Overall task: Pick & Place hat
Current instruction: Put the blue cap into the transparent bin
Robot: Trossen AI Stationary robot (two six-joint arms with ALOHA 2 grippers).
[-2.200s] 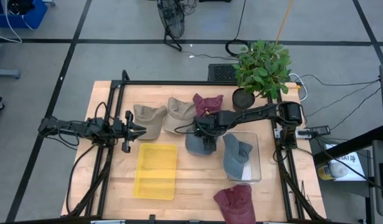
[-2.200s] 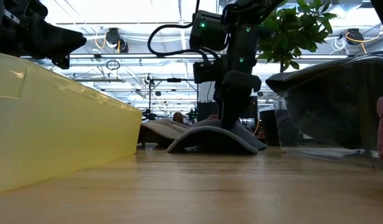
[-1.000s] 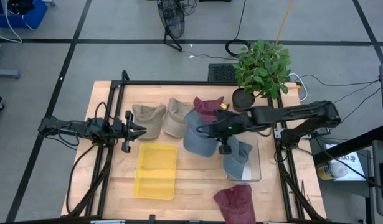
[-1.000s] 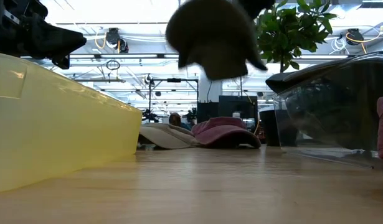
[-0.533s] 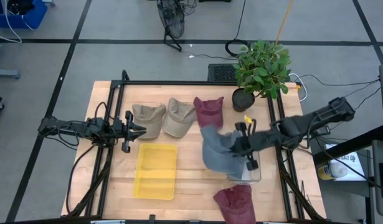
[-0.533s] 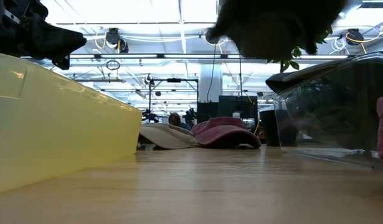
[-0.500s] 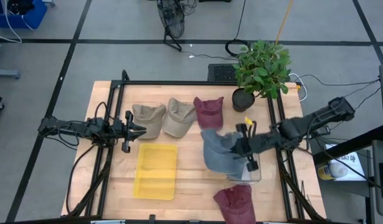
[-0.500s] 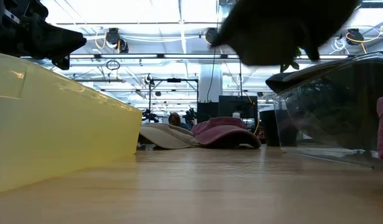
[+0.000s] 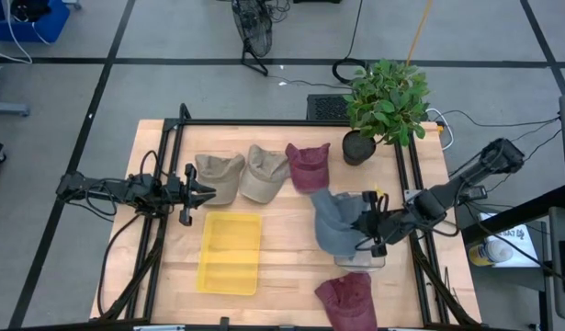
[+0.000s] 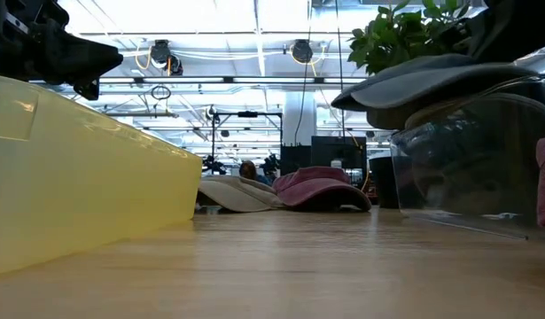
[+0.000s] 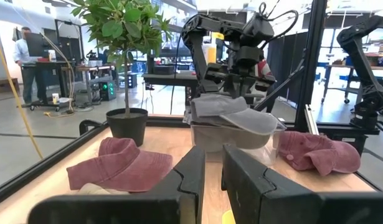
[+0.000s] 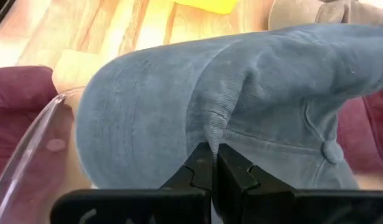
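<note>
One blue-grey hat hung pinched in the right gripper, just over the clear bin at lower right of the high view; letting go remained, I reckoned. The left gripper waited at middle left, jaws nearly closed, empty.

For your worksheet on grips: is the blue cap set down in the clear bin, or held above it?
Held: right gripper pinches the blue cap above the clear bin.
</note>
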